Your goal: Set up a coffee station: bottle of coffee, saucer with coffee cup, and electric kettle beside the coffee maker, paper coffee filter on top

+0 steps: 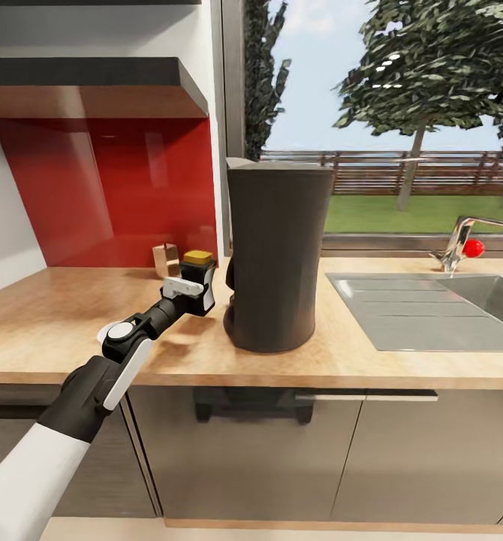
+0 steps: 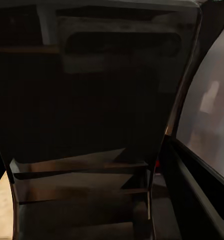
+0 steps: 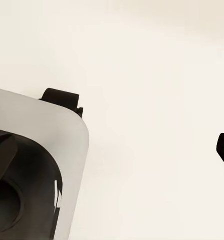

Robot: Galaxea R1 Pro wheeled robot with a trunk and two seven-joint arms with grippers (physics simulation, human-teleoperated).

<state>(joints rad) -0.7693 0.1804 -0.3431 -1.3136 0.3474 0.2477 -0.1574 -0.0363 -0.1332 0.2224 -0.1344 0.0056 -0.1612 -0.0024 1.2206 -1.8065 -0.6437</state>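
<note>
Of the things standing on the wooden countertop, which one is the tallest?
The coffee maker, the dark grey tapered machine. It rises far above the yellow-lidded bottle of coffee and the small brown item beside it.

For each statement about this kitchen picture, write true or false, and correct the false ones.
1. The coffee maker stands on the countertop. True.
2. The coffee jar sits on the wall shelf. False: it is at the left gripper, down at the counter beside the coffee maker.
3. The sink lies to the left of the coffee maker. False: it lies to its right.
4. The jar has a yellow lid. True.
</note>
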